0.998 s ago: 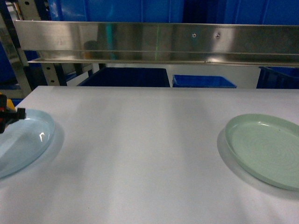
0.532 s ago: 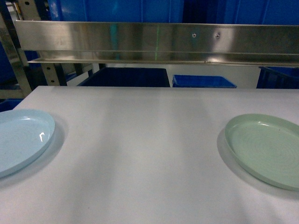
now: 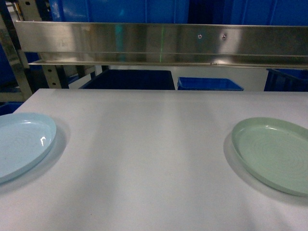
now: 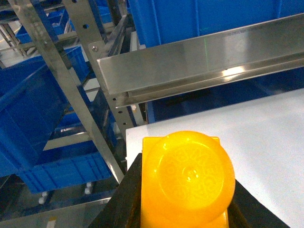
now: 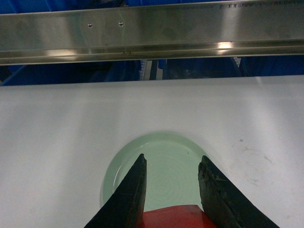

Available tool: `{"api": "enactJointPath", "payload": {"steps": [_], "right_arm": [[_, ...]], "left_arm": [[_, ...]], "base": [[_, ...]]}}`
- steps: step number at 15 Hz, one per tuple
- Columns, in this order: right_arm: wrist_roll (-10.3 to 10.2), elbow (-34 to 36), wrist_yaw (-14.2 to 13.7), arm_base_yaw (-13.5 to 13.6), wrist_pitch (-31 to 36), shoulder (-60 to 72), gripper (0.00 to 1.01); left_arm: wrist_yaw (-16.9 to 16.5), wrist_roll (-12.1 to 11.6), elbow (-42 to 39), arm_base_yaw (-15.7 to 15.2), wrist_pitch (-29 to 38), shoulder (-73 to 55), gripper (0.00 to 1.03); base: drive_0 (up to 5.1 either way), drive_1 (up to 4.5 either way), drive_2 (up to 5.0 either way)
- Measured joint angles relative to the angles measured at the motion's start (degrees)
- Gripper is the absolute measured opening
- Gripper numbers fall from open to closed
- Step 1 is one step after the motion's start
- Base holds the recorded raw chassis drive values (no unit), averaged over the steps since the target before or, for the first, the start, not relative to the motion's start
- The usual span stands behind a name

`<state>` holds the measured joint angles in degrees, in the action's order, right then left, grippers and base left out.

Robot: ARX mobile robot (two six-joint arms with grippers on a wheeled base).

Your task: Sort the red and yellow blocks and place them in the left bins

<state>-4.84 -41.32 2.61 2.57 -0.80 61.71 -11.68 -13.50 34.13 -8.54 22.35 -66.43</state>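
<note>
Since a second ago our left gripper (image 4: 183,223) has left the head view's left edge, clamped on the yellow block (image 4: 186,180); we should carry it level toward the blue bins (image 4: 28,109) at the frame's left, while our right gripper (image 5: 173,209) holds the red block (image 5: 173,217)

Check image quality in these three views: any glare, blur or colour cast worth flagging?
Head view: bright with no marked colour cast, a small highlight on the pale blue plate, soft shadows beside both plates. Left wrist view: the yellow block sits close to the lens, soft and saturated, with a glare streak on the steel rail. Right wrist view: sharper, bright spot on the rail.
</note>
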Motion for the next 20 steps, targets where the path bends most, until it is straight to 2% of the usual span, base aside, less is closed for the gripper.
{"api": "enactJointPath", "payload": {"steps": [4,6,10,14,18,20], "right_arm": [[0.00,0.00,0.00,0.00,-0.02,0.00,0.27],[0.00,0.00,0.00,0.00,-0.02,0.00,0.27],[0.00,0.00,0.00,0.00,0.00,0.00,0.27],[0.00,0.00,0.00,0.00,0.02,0.00,0.27],[0.00,0.00,0.00,0.00,0.00,0.00,0.27],[0.00,0.00,0.00,0.00,0.00,0.00,0.27]], "left_arm": [[7.43,0.15,-0.63,4.57,0.61,2.40,0.27],[9.29,1.01,-0.39,6.16,-0.57,1.68,0.27],[10.21,1.95,1.16,6.95,-5.46,2.89,0.27],[10.27,2.80,1.44,7.76,-7.56,4.83,0.27],[9.99,3.76,1.49,7.19,-1.90,8.07,0.27],[9.70,4.07,1.49,6.91,-1.40,8.24,0.27]], "base": [[0.0,0.00,0.0],[0.0,0.00,0.0],[0.0,0.00,0.0],[0.0,0.00,0.0],[0.0,0.00,0.0],[0.0,0.00,0.0]]}}
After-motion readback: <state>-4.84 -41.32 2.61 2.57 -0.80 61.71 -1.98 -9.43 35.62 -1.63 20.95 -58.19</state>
